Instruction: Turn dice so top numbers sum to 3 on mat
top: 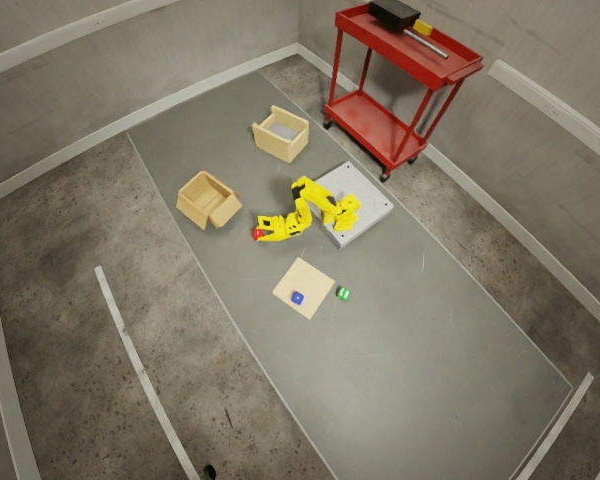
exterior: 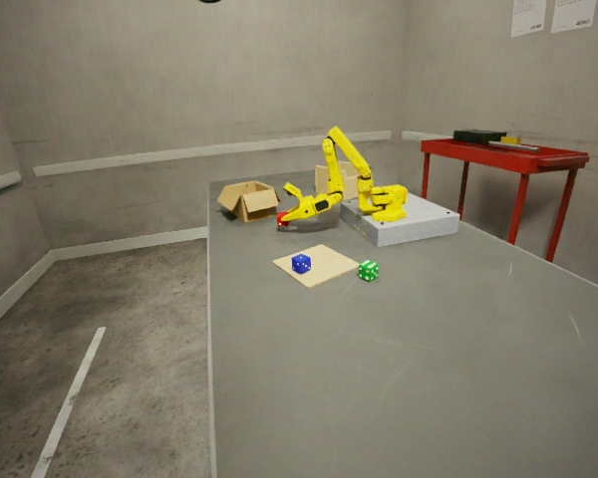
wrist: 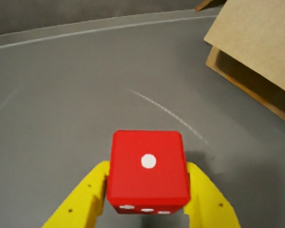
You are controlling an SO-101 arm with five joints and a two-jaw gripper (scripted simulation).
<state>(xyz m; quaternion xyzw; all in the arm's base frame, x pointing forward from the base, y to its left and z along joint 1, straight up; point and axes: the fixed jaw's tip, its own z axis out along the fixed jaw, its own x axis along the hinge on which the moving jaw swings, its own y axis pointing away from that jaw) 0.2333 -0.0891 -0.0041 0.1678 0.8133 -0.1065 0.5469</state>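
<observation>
My gripper (top: 260,233) (exterior: 286,217) (wrist: 148,179) is shut on the red die (top: 257,234) (exterior: 280,219) (wrist: 157,182) and holds it slightly above the table, near the open cardboard box. In the wrist view its one-pip face is towards the camera, with a row of three pips on the narrow face below. The blue die (top: 297,297) (exterior: 301,264) sits flat on the tan mat (top: 303,272) (exterior: 320,252) with one pip on top. The green die (top: 343,293) (exterior: 368,270) sits flat on the table just off the mat's right corner, with several pips on top.
The cardboard box (top: 204,198) (exterior: 247,201) (wrist: 261,38) stands beyond the red die. A wooden bin (top: 273,144) stands farther back. The arm's grey base block (top: 367,201) (exterior: 418,226) is right of the gripper. A red cart (top: 375,126) (exterior: 520,159) stands beside the table.
</observation>
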